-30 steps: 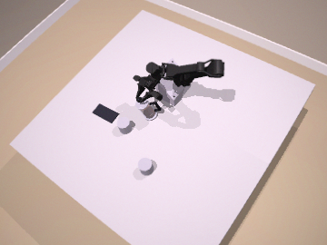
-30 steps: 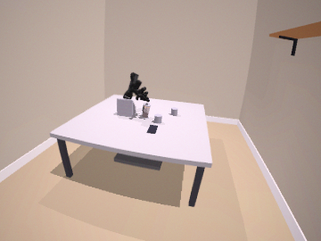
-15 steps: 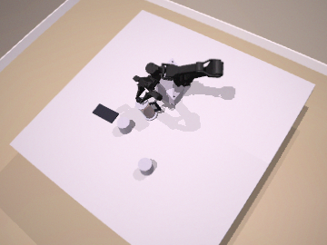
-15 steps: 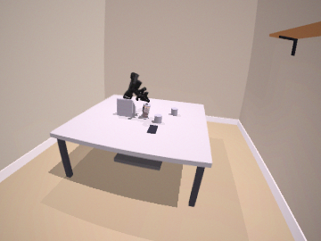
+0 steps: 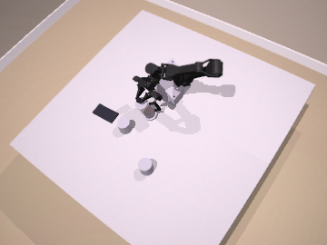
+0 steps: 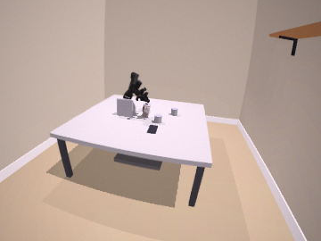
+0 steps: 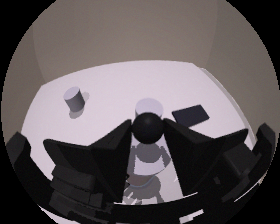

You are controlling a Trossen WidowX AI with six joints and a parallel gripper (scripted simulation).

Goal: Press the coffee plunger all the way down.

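Note:
The coffee press (image 5: 149,112) (image 6: 146,111) stands upright on the white table, with brown coffee in its glass. Its pale round lid (image 7: 153,162) shows below the fingers in the wrist view. The black ball-shaped plunger knob (image 7: 148,128) sits between my two fingertips. My gripper (image 5: 142,99) (image 6: 146,101) (image 7: 147,122) is above the press and shut on this knob. The knob and fingers hide the rod, so how much of it stands above the lid is unclear. The arm partly covers the press in the top view.
A pale cup (image 5: 125,124) (image 6: 158,119) (image 7: 149,106) stands close to the press. Another cup (image 5: 145,166) (image 6: 174,112) (image 7: 75,99) stands farther off. A dark flat slab (image 5: 105,112) (image 6: 152,129) (image 7: 191,115) lies beyond the near cup. A grey upright block (image 6: 125,107) stands beside the press.

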